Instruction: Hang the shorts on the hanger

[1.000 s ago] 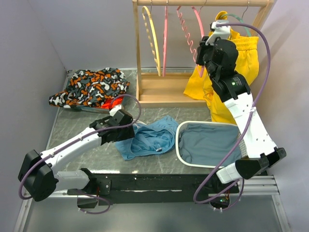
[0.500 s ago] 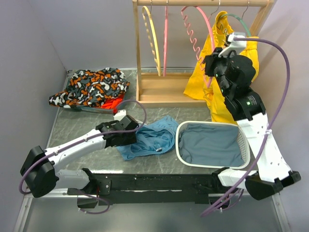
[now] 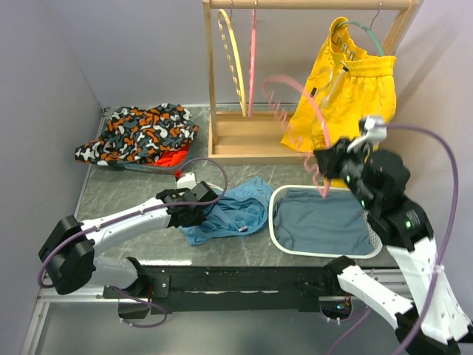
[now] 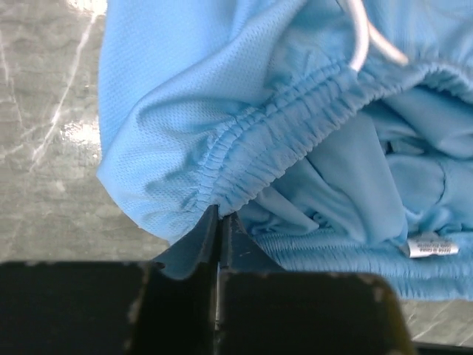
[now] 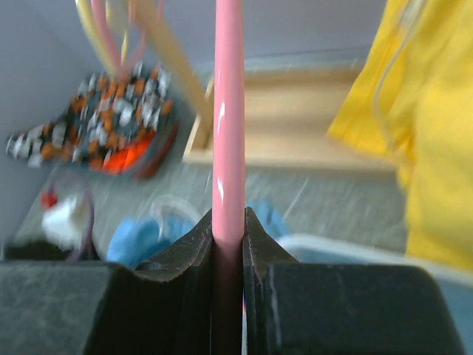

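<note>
The light blue shorts (image 3: 235, 209) lie crumpled on the table left of the basket. Their elastic waistband (image 4: 295, 111) and white drawstring (image 4: 361, 41) fill the left wrist view. My left gripper (image 3: 198, 212) (image 4: 219, 219) is at their left edge, shut on a fold of the waistband. The pink hanger (image 3: 307, 103) is off the rail, motion-blurred in the air above the basket's far rim. My right gripper (image 3: 330, 167) (image 5: 228, 222) is shut on the hanger's thin pink bar (image 5: 228, 111).
A white oval basket (image 3: 275, 222) with grey cloth inside sits right of the shorts. The wooden rack (image 3: 211, 81) at the back holds a yellow hanger (image 3: 233, 59), another pink one (image 3: 253, 52) and yellow shorts (image 3: 355, 89) on a teal hanger. A patterned garment (image 3: 140, 133) lies back left.
My right arm has pulled the pink hanger off the rail, down and forward over the basket. My left gripper has shifted slightly right and closed on the shorts' waistband.
</note>
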